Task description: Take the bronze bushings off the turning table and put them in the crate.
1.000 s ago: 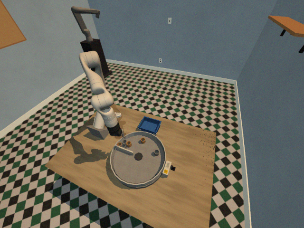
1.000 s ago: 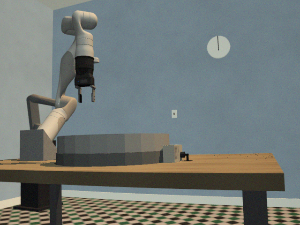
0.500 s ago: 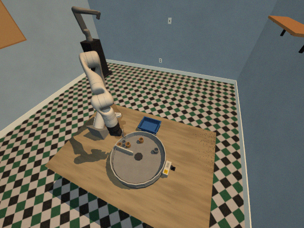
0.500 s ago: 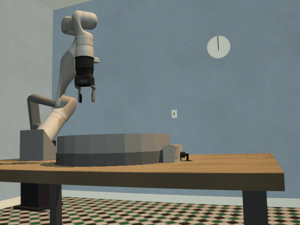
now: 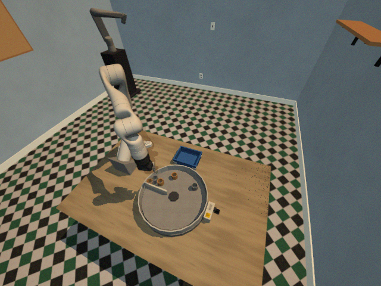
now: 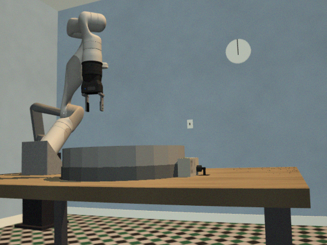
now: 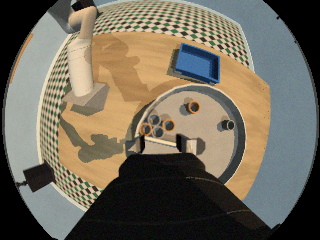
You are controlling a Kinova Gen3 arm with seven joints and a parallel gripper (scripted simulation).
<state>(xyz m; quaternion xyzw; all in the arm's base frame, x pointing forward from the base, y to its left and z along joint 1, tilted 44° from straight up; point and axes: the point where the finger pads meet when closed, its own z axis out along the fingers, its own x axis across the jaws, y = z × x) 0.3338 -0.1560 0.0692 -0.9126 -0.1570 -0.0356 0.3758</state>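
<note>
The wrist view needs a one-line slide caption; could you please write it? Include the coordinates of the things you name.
Open black two-finger gripper (image 6: 94,111) (image 7: 160,140) above a round grey turning table (image 5: 156,212) (image 6: 116,163) (image 7: 241,150) bearing three bronze and three steel bushings.
</note>
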